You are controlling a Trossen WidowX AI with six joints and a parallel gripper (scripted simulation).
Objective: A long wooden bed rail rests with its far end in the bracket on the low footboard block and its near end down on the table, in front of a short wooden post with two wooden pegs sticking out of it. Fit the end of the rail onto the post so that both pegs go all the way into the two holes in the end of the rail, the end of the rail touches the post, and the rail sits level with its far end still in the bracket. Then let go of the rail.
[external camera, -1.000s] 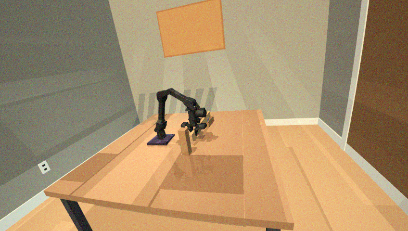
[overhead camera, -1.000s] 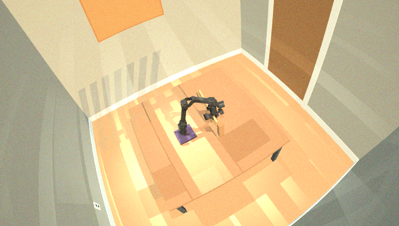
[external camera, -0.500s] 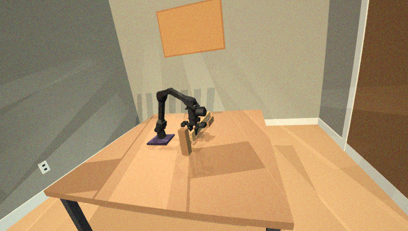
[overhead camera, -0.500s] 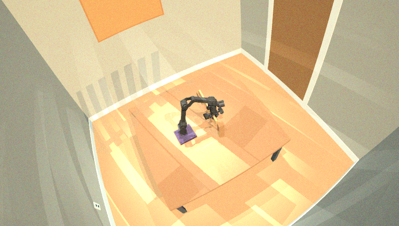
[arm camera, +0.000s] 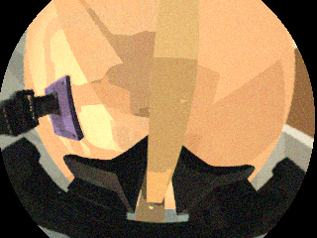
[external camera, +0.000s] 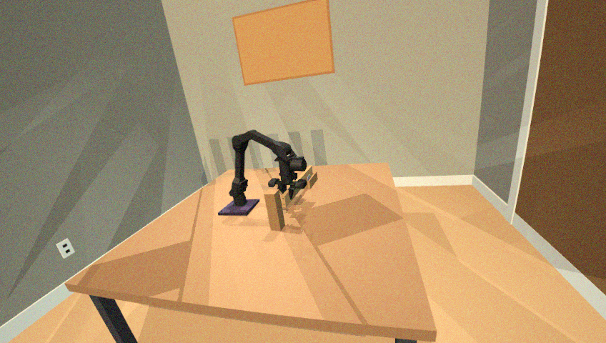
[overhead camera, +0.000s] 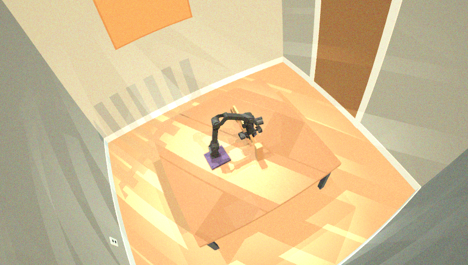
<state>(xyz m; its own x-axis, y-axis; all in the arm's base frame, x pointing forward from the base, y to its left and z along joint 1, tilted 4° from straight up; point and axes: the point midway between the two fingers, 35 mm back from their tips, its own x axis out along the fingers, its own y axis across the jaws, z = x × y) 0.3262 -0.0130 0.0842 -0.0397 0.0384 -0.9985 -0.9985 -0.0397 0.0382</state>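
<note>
The long wooden rail (arm camera: 170, 79) (overhead camera: 253, 142) (external camera: 296, 193) runs straight away from the wrist camera, up the middle of the wrist view. My gripper (arm camera: 158, 138) (overhead camera: 251, 135) (external camera: 291, 190) is shut on the rail near its near end, one dark finger on each side. The short wooden post (overhead camera: 259, 151) (external camera: 275, 210) stands upright just in front of the gripper. The rail's near end is close to the post; the pegs and holes are too small to tell. The rail's far end is at the low footboard block (external camera: 313, 178).
The arm stands on a purple base plate (overhead camera: 216, 159) (external camera: 239, 207) (arm camera: 66, 106) to the left of the post. All of it is on a large wooden table (overhead camera: 295, 147) (external camera: 255, 276), well away from the table's edges. A brown door is at the right of the room.
</note>
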